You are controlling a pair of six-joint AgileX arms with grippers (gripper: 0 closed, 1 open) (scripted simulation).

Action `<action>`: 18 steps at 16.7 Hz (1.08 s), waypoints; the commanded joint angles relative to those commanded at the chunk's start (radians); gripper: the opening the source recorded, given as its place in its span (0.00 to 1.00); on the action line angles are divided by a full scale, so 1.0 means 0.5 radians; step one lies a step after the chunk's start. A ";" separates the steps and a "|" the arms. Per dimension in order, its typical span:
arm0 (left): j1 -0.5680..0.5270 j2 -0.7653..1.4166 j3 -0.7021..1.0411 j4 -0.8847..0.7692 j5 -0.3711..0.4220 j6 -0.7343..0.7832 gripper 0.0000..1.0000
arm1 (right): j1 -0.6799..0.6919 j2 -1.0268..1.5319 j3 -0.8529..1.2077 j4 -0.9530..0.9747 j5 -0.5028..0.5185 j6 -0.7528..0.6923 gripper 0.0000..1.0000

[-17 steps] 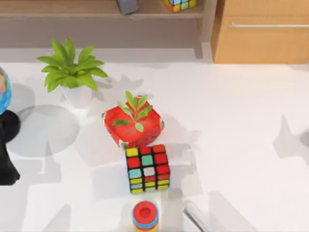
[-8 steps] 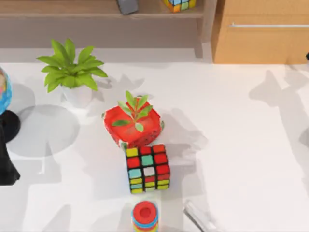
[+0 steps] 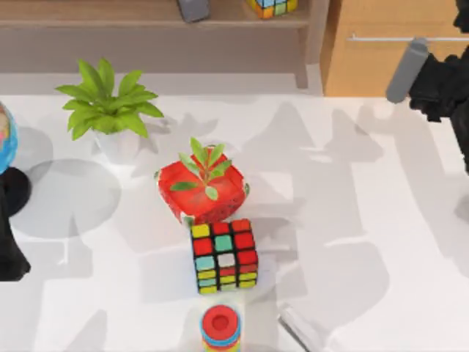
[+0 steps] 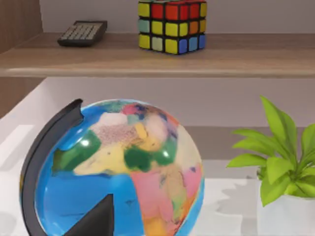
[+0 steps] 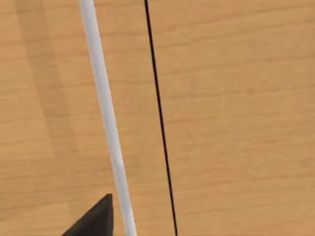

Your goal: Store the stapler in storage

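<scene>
The stapler [image 3: 299,328], a slim pale-grey bar, lies on the white table at the front edge, right of a stack of coloured rings and partly cut off by the top view's border. The storage [image 3: 381,70] is a light-brown wooden drawer at the back right, closed, with a thin silver handle [image 3: 381,38]. My right gripper [image 3: 462,22] is up against the drawer front by the handle's right end. In the right wrist view the handle [image 5: 106,118] runs close across the wood. My left arm [image 3: 9,253] stays parked at the table's left edge.
A colourful cube [image 3: 223,255], a red pot with a small plant [image 3: 201,189] and the ring stack [image 3: 220,326] stand mid-table. A leafy plant in a white pot [image 3: 110,110] and a globe [image 4: 118,172] are on the left. The open shelf [image 3: 146,22] runs along the back.
My right arm has come in from the right edge and moved back to the drawer front; its shadow has spread over the table. The stapler and left arm have not moved.
</scene>
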 joint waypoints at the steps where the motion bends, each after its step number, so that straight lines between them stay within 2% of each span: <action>1: 0.000 0.000 0.000 0.000 0.000 0.000 1.00 | 0.009 0.115 0.045 0.063 0.015 -0.074 1.00; 5: 0.000 0.000 0.000 0.000 0.000 0.000 1.00 | 0.030 0.367 0.145 0.204 0.049 -0.242 1.00; 11: 0.000 0.000 0.000 0.000 0.000 0.000 1.00 | 0.021 0.377 0.147 0.203 0.047 -0.248 1.00; 18: 0.000 0.000 0.000 0.000 0.000 0.000 1.00 | 0.006 0.481 0.380 0.083 0.027 -0.251 1.00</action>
